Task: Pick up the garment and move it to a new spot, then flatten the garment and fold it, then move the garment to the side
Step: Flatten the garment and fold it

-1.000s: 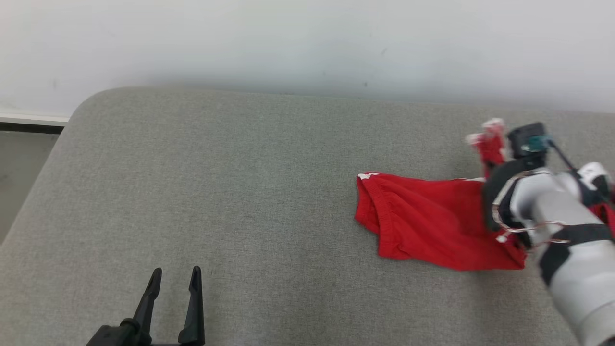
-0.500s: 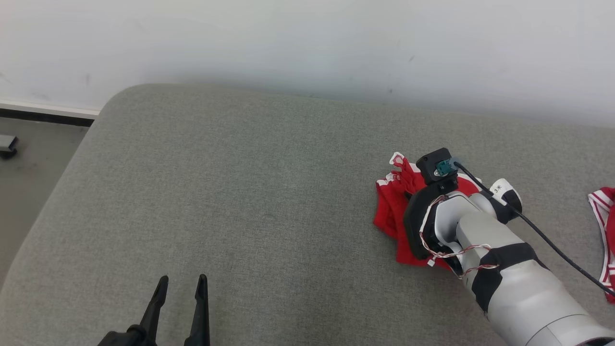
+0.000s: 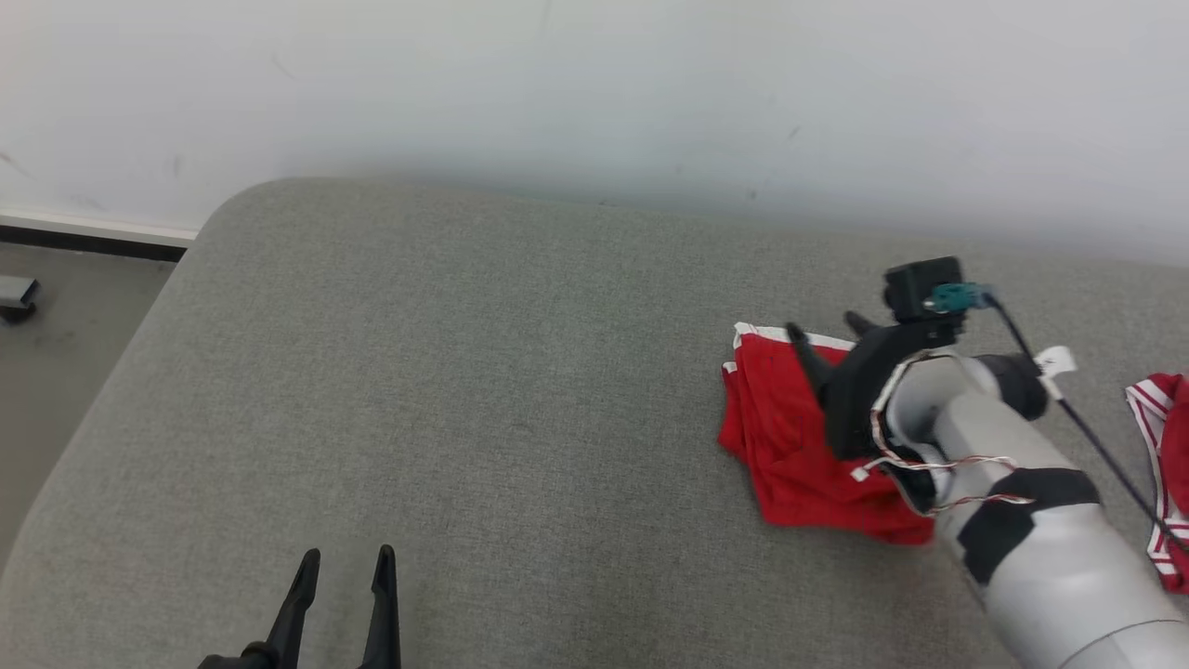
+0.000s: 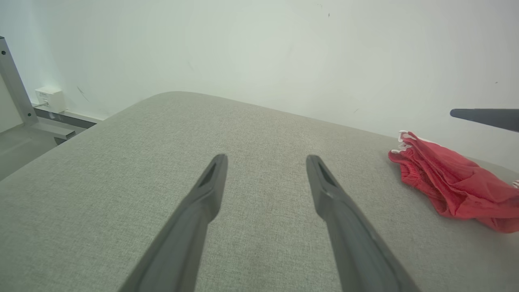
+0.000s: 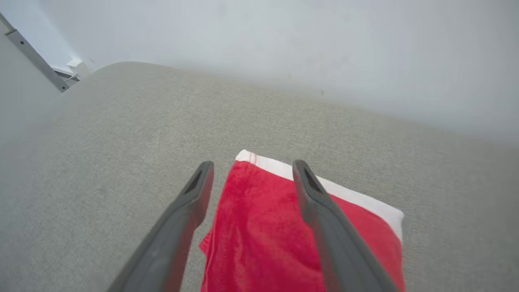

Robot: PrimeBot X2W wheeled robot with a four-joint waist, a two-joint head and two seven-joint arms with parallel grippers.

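Observation:
The garment (image 3: 790, 437) is a pair of red shorts with a white hem, lying folded on the grey cushion (image 3: 483, 400) at the right. My right gripper (image 3: 825, 327) hovers just above it, open, with nothing between its fingers; in the right wrist view the garment (image 5: 263, 235) lies under the spread fingers. My left gripper (image 3: 344, 556) stands open at the lower left, far from the cloth. In the left wrist view the garment (image 4: 450, 182) lies off to the right, beyond the open left gripper (image 4: 265, 160).
Another red cloth with white stripes (image 3: 1161, 437) lies at the cushion's right edge. A white wall (image 3: 594, 93) runs along the back. Bare floor (image 3: 56, 316) shows past the cushion's rounded left corner. A cable (image 3: 1087, 427) trails from my right wrist.
My right gripper has opened and let go of the garment, then lifted off it; the shorts now lie folded over. The head camera shifted slightly. The left arm stayed put.

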